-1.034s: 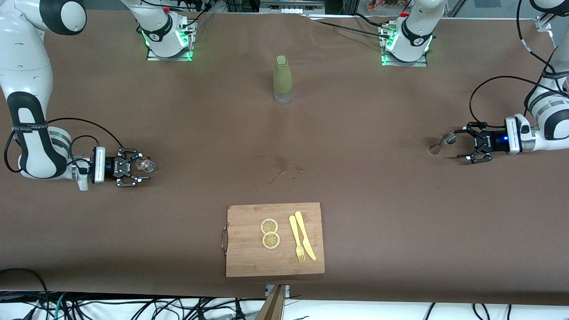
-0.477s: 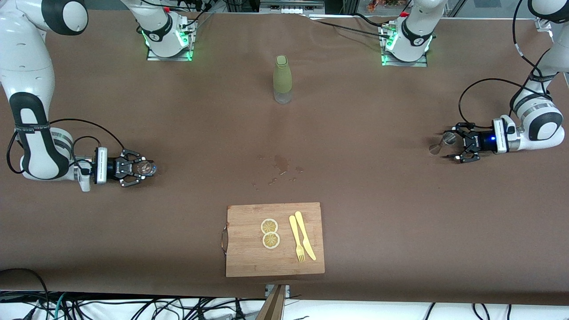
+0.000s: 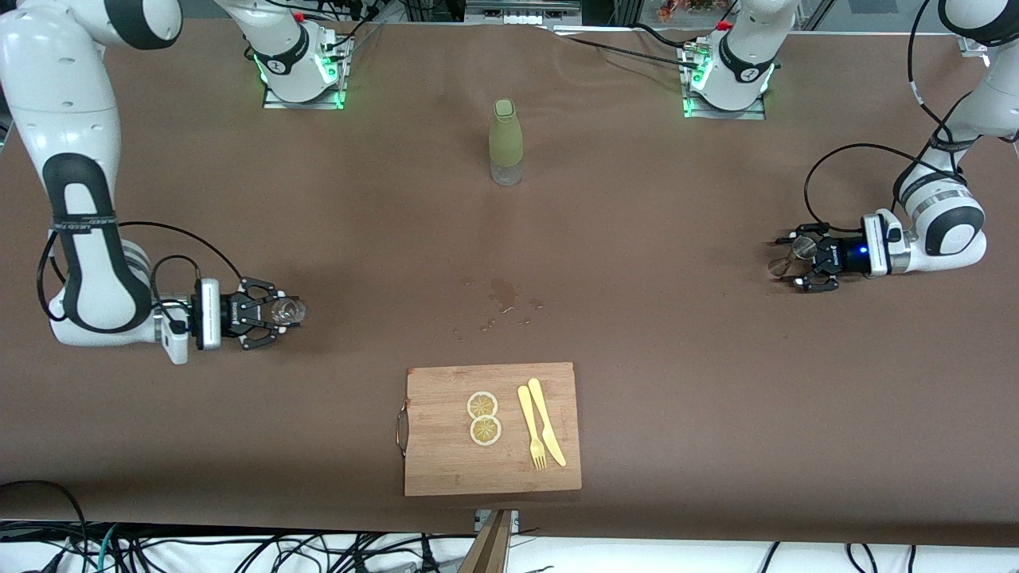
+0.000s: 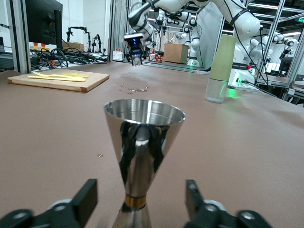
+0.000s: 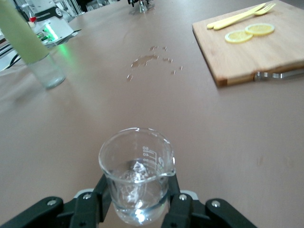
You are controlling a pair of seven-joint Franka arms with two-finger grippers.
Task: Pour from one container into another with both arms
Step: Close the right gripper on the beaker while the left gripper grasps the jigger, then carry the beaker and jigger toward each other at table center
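Bare brown tabltop lies between my two end effectors. Obstacles: olive-green bottle, upright, midway toward the bases; wooden cutting board with lemon slices, fork and knife, nearer the front camera; small wet spill between them.

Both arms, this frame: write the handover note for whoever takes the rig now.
Right gripper: shut on the cup, low at the right arm's end of the table; whether it rests on the table can't be told.
Left gripper: open, fingers either side of the jigger, not touching it. The jigger stands upright at the left arm's end.
Done: cup grasped. A few drops lie mid-table.
Left: close on the jigger, bring the two together, pour.
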